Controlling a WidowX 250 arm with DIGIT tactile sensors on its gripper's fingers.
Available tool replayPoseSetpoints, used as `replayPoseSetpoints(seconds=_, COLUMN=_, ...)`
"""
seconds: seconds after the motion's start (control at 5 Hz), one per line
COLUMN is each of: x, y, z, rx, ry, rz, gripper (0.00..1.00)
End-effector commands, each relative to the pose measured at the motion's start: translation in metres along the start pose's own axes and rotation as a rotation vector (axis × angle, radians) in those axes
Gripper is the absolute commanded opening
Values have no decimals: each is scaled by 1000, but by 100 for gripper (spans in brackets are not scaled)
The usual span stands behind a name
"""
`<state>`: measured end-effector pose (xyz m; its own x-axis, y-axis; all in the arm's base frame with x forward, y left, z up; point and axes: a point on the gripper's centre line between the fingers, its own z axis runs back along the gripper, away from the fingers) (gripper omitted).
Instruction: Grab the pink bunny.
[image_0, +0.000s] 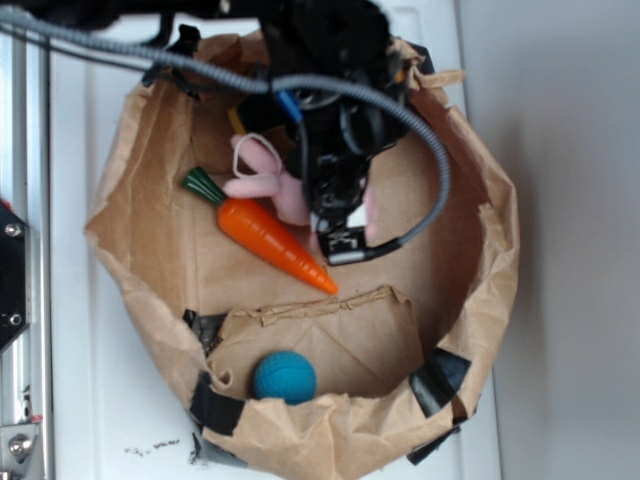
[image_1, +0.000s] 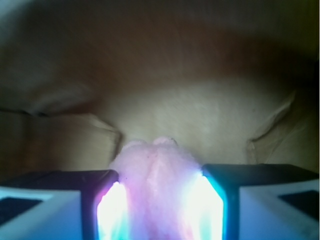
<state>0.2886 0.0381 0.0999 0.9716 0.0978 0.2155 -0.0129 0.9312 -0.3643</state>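
In the exterior view a torn brown paper bag (image_0: 150, 260) lies open on a white surface (image_0: 90, 400); inside it, from the left, a carrot (image_0: 270, 240) with a green top lies slanted, tip toward the lower right; just beside and above it is the bunny (image_0: 262, 178), pale pink, a white string loop at its head, its right part hidden under the black arm (image_0: 340, 130); the gripper (image_0: 340, 225) sits over the bunny's body; a grey cable (image_0: 435, 165) arcs to the right; lower down, a blue ball (image_0: 284, 377) rests near the bag's front rim, well apart from the bunny.

In the wrist view the gripper (image_1: 160, 200) is clamped on the bunny (image_1: 155, 170); pink plush fills the gap between the left finger (image_1: 55, 200) and the right one, touching both; blurred brown paper lies beyond.
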Motion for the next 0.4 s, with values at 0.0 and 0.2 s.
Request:
replayPoseSetpoints(seconds=0.0, x=19, y=-8, z=58, rx=-21, ry=-75, rz=7, gripper=0)
replayPoseSetpoints(seconds=0.2, x=18, y=-8, z=57, rx=-26, ry=-71, rz=-23, gripper=0)
